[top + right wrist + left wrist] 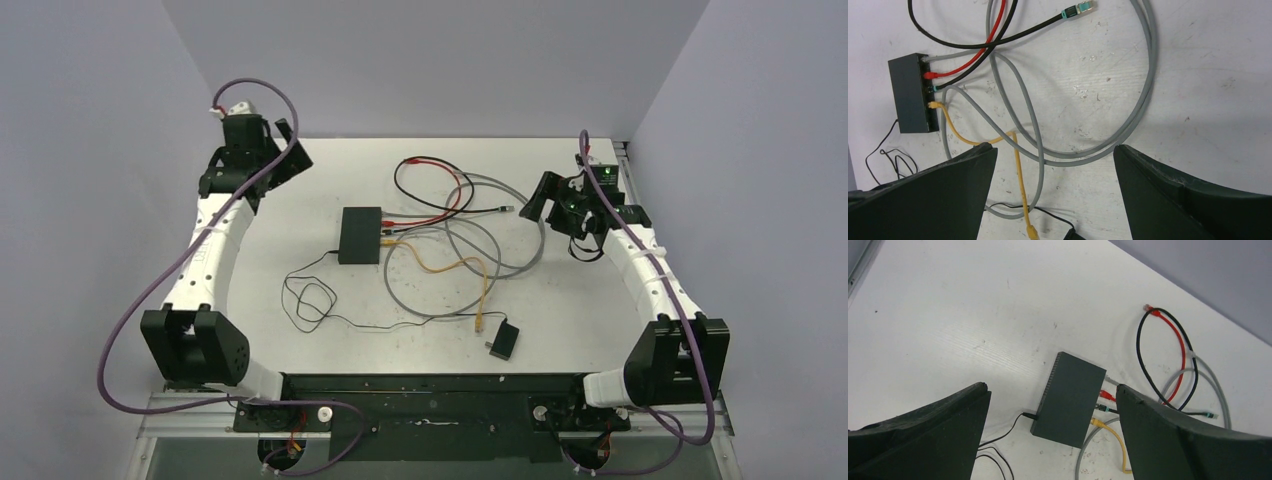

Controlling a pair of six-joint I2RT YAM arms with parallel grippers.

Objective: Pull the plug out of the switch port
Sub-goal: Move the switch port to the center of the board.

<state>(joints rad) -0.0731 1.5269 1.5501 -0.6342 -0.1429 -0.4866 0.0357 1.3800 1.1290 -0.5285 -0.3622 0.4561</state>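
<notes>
The black switch point(360, 235) lies flat mid-table; it also shows in the left wrist view point(1073, 397) and the right wrist view point(908, 95). Four plugs sit in its right edge: grey point(1110, 381), red point(1105, 394), black with a teal collar point(1104, 409), yellow point(1097, 423). My left gripper point(285, 150) hangs open and empty, high at the far left of the switch point(1051, 387). My right gripper point(535, 205) is open and empty, to the right of the switch above the cable loops point(1055, 148). Neither touches a plug.
Grey point(520, 260), red point(440, 205), black and yellow point(470, 270) cables loop right of the switch. A small black adapter block point(503, 341) lies near the front, its thin cord point(310, 300) running to the switch's left side. The black cable's free teal plug point(1080, 8) lies loose.
</notes>
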